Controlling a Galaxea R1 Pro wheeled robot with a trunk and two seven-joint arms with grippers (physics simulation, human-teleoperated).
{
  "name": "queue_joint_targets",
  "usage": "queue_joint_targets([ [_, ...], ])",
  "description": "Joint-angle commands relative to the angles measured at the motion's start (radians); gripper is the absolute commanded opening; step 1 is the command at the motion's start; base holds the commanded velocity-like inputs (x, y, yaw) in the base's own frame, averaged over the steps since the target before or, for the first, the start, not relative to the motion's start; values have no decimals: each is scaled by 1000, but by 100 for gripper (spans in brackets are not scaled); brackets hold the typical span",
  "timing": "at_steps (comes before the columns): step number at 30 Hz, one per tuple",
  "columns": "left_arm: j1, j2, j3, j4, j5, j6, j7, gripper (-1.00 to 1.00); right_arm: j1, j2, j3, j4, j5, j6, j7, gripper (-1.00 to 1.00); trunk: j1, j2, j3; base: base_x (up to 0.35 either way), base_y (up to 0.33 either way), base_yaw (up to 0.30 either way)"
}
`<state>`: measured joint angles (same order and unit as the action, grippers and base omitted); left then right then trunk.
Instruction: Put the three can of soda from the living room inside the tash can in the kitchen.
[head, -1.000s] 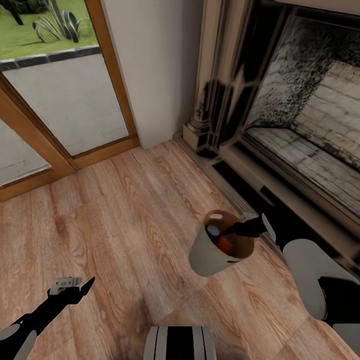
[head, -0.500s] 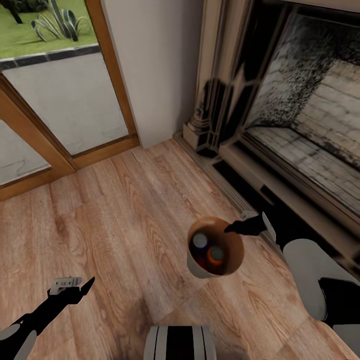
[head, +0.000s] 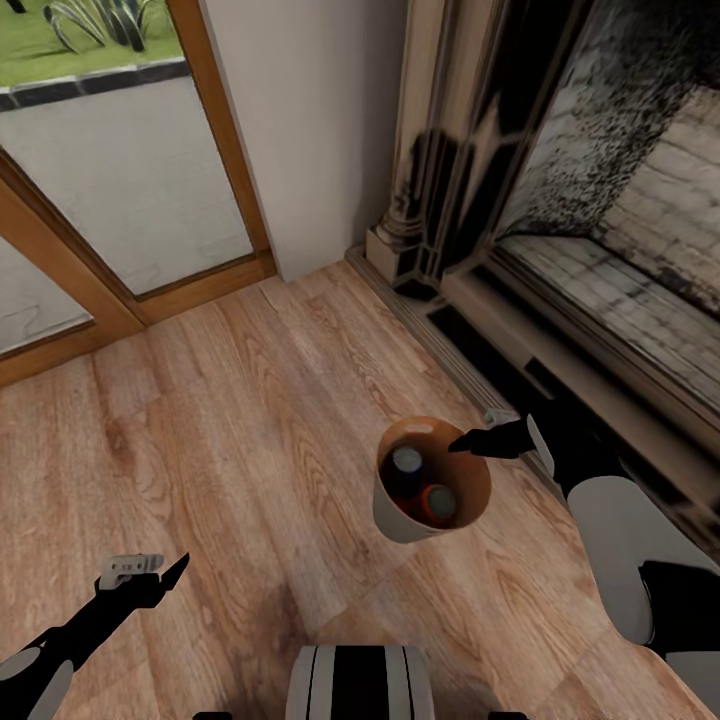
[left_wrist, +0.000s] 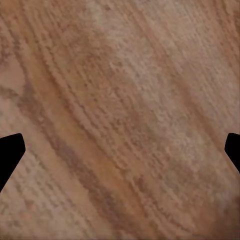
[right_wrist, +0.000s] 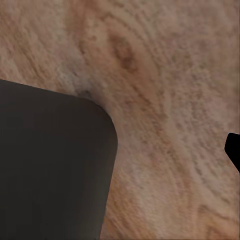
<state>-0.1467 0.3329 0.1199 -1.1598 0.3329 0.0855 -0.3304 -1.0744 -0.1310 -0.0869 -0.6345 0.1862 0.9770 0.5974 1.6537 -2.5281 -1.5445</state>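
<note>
Nearest, low in head view: left gripper (head: 150, 572) hanging free over the wood floor (head: 250, 420), holding nothing; in left wrist view both finger tips at opposite edges with bare floor between, so jaws wide. Further on, right gripper (head: 490, 440) at the far-right rim of the tash can (head: 395, 515), jaws wide open, not gripping it; bin stands on the floor, w/ glossy brown inside open to the camera. Inside: two grey can tops visible, one on a dark can (head: 407, 460), one on an orange can (head: 438, 502); third can not to make out, prob. hidden deeper. Step in hand, as judgement: loaded bin still to be gripped and carried out of the living room twd the kitchen. To do well: get a firm rim grip, keep bin mouth up so no can rolls out, turn base slowly, avoid swinging. Beyond, the dark fireplace (head: 560, 200) close on the right side; give clearance to its base step. Farthest, glass door w/ wood frame (head: 120, 200).
</note>
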Motion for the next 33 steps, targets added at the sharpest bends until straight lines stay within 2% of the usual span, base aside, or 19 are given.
queue_joint_targets([
  [1, 0, 0, 0, 0, 1, 0, 0, 100, 1, 0, 0, 73, 10, -4, -1, 100, 0, 0, 0, 0, 0, 0],
  [15, 0, 0, 0, 0, 2, 1, 1, 100, 2, 1, 1, 73, 10, -4, -1, 100, -6, 3, 50, 0, 0, 0],
  [20, -1, 0, 0, 0, 2, 2, 1, 100, 2, 0, 21, 73, 10, -4, -1, 100, -8, 4, 69, 0, 0, 0],
  [33, -1, 0, 0, 1, 0, 1, 1, 100, 2, -2, 27, 70, 10, -4, -1, 100, -14, 7, 120, 0, 0, 0],
])
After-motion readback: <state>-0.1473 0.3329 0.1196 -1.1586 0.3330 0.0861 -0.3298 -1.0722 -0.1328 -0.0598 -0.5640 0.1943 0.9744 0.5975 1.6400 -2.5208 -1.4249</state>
